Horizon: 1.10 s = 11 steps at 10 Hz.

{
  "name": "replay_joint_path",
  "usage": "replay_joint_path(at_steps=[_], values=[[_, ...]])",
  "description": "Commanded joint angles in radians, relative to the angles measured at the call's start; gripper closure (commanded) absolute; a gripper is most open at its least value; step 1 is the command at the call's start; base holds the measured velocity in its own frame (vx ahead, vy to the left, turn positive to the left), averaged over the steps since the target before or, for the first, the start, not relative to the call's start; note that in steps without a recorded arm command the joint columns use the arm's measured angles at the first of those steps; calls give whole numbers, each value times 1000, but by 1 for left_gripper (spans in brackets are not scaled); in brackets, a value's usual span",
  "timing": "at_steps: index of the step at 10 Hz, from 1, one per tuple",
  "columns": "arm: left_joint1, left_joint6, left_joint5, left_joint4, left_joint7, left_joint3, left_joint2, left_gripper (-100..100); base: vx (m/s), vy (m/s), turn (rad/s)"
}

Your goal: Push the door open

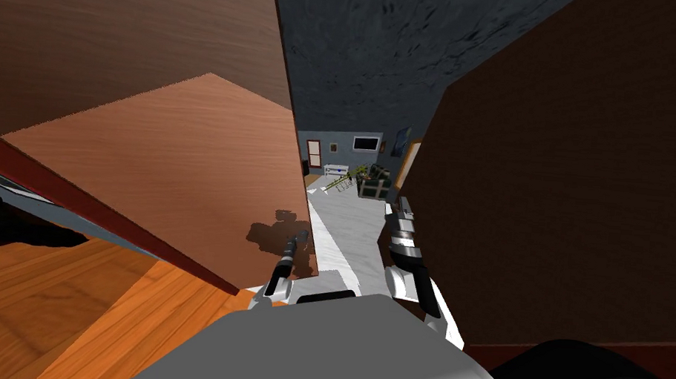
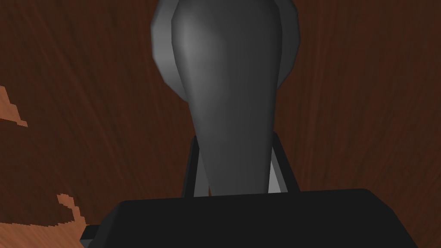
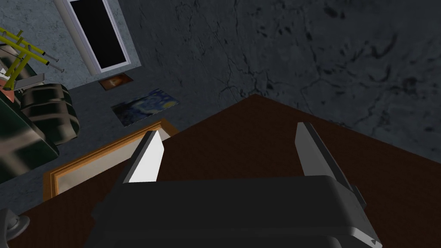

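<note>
Against the brown door point(image 1: 182, 158), the left end effector point(image 2: 234, 140) is clenched on the grey handle point(image 2: 228, 86); the right end effector point(image 3: 228, 129) stands released nearby.

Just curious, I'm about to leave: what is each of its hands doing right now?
Left gripper: shut on the grey door handle.
Right gripper: open, holding nothing.

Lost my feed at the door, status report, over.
Left pincer shut on handle. Right pincer open, holding nothing. Door ajar. Room seen in the opening.
</note>
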Motion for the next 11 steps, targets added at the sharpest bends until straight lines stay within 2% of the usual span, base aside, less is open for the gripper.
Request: replay_joint_path(at_steps=[1,10,11], values=[[-1,0,13,-9,-4,27,15,100,195,-125,64],[-1,-1,55,-2,-28,107,-1,100,173,-95,64],[10,7,55,-13,-29,108,7,100,85,-25,46]])
